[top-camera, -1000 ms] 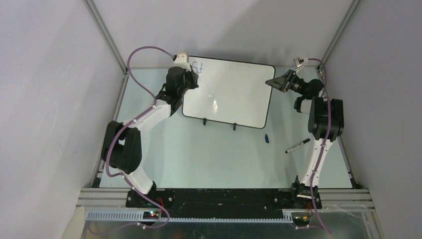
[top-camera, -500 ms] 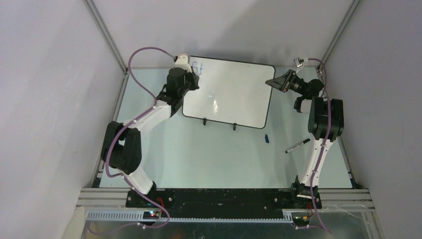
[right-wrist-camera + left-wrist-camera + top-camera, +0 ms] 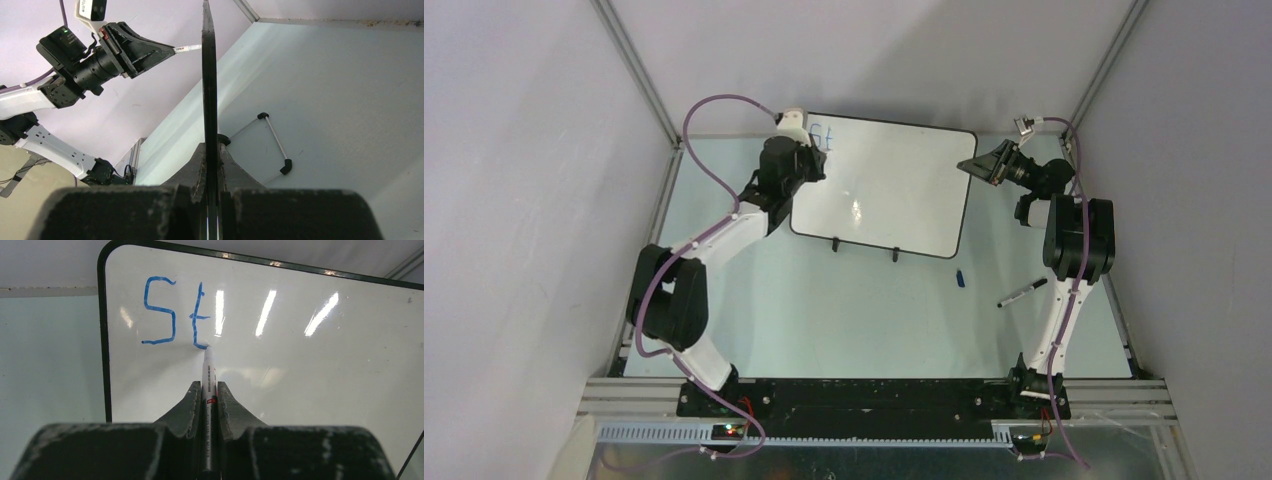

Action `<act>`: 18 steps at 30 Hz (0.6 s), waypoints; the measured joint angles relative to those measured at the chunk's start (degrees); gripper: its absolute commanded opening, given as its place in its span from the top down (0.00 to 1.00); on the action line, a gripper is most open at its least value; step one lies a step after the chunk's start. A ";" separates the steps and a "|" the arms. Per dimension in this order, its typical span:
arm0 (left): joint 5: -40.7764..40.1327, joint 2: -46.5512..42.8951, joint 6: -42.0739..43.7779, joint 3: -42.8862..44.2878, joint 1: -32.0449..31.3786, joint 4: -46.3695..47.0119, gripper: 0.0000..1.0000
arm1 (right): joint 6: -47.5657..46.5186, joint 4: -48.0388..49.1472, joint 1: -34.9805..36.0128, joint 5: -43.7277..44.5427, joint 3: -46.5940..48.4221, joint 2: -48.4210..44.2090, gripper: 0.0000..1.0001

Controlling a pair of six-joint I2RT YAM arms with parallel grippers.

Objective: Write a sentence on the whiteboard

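Note:
The whiteboard stands tilted at the back of the table on its two black feet. Blue marker letters "St", the start of the sentence, sit in its top left corner. My left gripper is shut on a white marker, and the marker's tip touches the foot of the "t". From above, the left gripper sits at the board's upper left. My right gripper is shut on the board's right rim, which the right wrist view shows edge-on between the jaws.
A blue cap and a black marker lie on the table right of the board, in front of the right arm. The board's feet point toward the front of the table. Walls and frame posts close in the back and sides.
The left gripper with the marker has shifted very slightly at the "t". The right arm and the board have not moved.

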 measured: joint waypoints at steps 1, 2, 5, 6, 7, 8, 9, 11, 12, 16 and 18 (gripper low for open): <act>0.00 -0.15 0.00 -0.09 0.00 0.07 1.00 | 0.00 0.00 0.00 0.00 0.00 0.00 1.00; 0.00 -0.57 0.00 -0.46 0.00 0.39 1.00 | 0.00 0.00 0.00 -0.02 0.00 0.00 1.00; 0.00 -2.47 -0.02 -1.92 0.00 1.36 1.00 | 0.00 0.00 0.00 -0.02 0.00 0.00 1.00; 0.02 -3.10 -0.02 -2.21 0.00 1.49 1.00 | 0.00 0.00 0.00 -0.02 0.00 0.00 1.00; 0.02 -3.67 0.00 -2.60 0.00 2.01 1.00 | 0.00 0.00 0.00 0.00 0.00 0.00 1.00; 0.04 -4.39 -0.02 -3.04 0.00 2.60 1.00 | 0.00 0.00 0.00 0.00 0.00 0.00 1.00; 0.09 -5.18 -0.02 -3.67 0.00 3.45 1.00 | 0.00 0.00 0.00 0.00 0.00 0.00 1.00; 0.22 -6.86 -0.02 -5.29 0.00 5.14 1.00 | -0.02 0.00 0.00 0.00 0.00 0.00 1.00; 0.24 -7.67 -0.02 -6.16 0.00 6.03 1.00 | -0.02 0.00 0.00 0.00 0.00 0.00 1.00; 0.15 -10.21 -0.11 -9.62 0.00 9.62 1.00 | 0.00 0.00 -0.02 -0.02 0.00 0.00 1.00; 0.15 -11.06 -0.42 -11.21 -0.02 11.26 1.00 | 0.02 0.00 -0.04 -0.09 0.00 0.00 1.00</act>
